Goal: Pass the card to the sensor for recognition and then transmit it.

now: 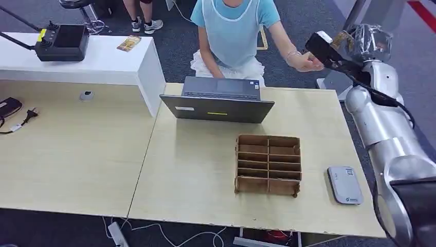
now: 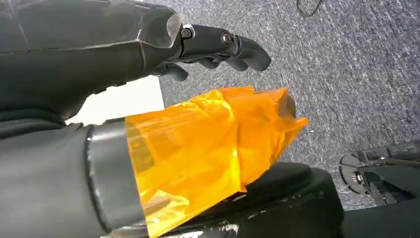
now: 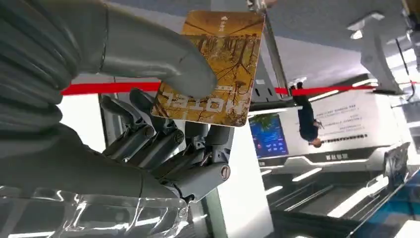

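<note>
My right hand (image 1: 333, 51) is raised high at the far right, past the table's back edge. It pinches a golden-brown hotel card (image 3: 213, 69) between the thumb (image 3: 163, 64) and the fingers (image 3: 168, 144); the card (image 1: 342, 39) sticks up from the hand. A person in a light blue top (image 1: 234, 25) sits behind the table, and their hand (image 1: 307, 62) reaches right up beside my hand. The grey-and-white card sensor (image 1: 345, 184) lies flat on the table near its right edge, far below the card. My left hand (image 2: 218, 44) hangs over grey carpet, fingers loosely bent, holding nothing; orange film (image 2: 208, 148) wraps its thumb.
A brown cardboard divider box (image 1: 268, 164) sits just left of the sensor, and a grey laptop (image 1: 218, 100) stands behind it. A second card (image 1: 129, 43) and a black controller (image 1: 61, 42) lie on the white counter (image 1: 103, 64). A plug and cable (image 1: 23, 119) lie far left.
</note>
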Controlling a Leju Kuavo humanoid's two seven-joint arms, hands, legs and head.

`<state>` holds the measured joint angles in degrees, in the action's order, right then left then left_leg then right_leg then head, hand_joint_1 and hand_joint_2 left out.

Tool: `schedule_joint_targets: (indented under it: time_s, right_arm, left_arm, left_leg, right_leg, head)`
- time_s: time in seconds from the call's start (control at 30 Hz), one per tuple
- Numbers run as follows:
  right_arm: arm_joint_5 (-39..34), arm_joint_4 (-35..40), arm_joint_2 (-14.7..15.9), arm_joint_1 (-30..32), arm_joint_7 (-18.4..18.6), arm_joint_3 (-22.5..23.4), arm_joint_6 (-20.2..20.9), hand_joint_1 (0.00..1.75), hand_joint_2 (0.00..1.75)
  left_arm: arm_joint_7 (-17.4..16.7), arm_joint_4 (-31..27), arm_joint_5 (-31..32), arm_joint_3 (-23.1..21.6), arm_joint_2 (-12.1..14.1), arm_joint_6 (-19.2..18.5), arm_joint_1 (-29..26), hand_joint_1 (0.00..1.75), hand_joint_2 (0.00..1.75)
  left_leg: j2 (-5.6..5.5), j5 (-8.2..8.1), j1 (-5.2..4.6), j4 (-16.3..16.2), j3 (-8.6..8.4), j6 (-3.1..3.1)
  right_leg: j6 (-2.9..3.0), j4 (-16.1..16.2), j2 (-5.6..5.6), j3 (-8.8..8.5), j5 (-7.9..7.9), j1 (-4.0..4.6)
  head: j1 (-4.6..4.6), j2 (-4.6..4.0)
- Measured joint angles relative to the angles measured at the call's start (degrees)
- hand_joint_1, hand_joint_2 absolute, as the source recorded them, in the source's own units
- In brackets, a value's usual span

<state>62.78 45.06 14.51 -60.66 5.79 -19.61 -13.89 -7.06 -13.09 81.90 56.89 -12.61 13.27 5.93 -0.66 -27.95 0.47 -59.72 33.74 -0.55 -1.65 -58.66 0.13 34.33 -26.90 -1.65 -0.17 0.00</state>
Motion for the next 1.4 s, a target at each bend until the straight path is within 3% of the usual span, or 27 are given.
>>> schedule_joint_targets:
  time_s: [0.13,0.3,0.67,0.93,1.03,1.13,1.4]
  right_arm:
    - [-9.6,5.5,-0.1,3.3,-2.1,4.2,-1.0,1.75,1.75]
    - [-23.5,10.9,-0.5,6.0,-3.8,10.2,4.8,1.75,1.75]
    - [-45.0,13.9,0.1,10.6,-7.1,18.9,16.0,1.75,1.75]
    - [-58.1,14.8,3.7,15.5,-8.2,22.3,23.7,1.75,1.75]
    - [-63.2,15.0,5.5,17.6,-8.9,23.1,28.3,1.75,1.75]
    - [-64.6,15.1,6.8,19.0,-9.2,23.4,29.6,1.75,1.75]
    - [-69.5,15.5,12.3,24.0,-12.3,23.4,37.7,1.75,1.75]
  left_arm:
    - [0.3,0.0,-0.3,0.0,0.0,0.3,-0.3,0.0,0.0]
    - [0.5,0.0,-1.0,0.0,0.0,0.8,-0.8,0.0,0.0]
    - [-0.2,0.0,-1.4,0.0,0.0,1.2,-0.9,0.0,0.0]
    - [-0.2,0.0,-1.8,0.0,0.0,1.4,-0.9,0.0,0.0]
    - [0.0,0.0,-2.1,0.0,0.1,1.5,-0.9,0.0,0.0]
    - [0.1,0.0,-2.2,0.0,0.3,1.5,-1.0,0.0,0.0]
    - [1.1,0.0,-3.4,0.3,0.6,1.5,-1.2,0.0,0.0]
  left_leg:
    - [-0.03,0.0,0.0,0.0,0.03,0.0]
    - [-0.02,-0.01,0.0,0.0,0.03,0.0]
    - [-0.03,-0.01,0.0,0.0,0.01,0.0]
    - [-0.04,-0.02,-0.01,0.0,0.03,0.02]
    - [-0.04,-0.03,-0.01,0.0,0.03,0.02]
    - [-0.02,-0.03,-0.01,0.0,0.02,0.02]
    - [-0.09,-0.05,-0.01,0.0,0.05,0.02]
  right_leg:
    - [-0.01,0.0,-0.03,0.0,-0.01,0.0]
    - [-0.01,0.0,-0.03,0.0,-0.01,0.0]
    - [-0.01,0.0,-0.04,0.0,-0.01,0.0]
    - [-0.02,0.0,-0.05,0.0,-0.01,0.0]
    - [-0.02,0.0,-0.05,0.0,-0.01,0.0]
    - [-0.01,0.0,-0.02,0.01,-0.01,0.0]
    - [-0.03,0.1,-0.1,0.01,-0.03,0.0]
  head:
    - [0.0,0.0]
    - [0.02,0.0]
    - [0.0,0.0]
    - [0.02,0.0]
    - [0.02,0.0]
    - [0.0,0.0]
    - [0.02,0.0]
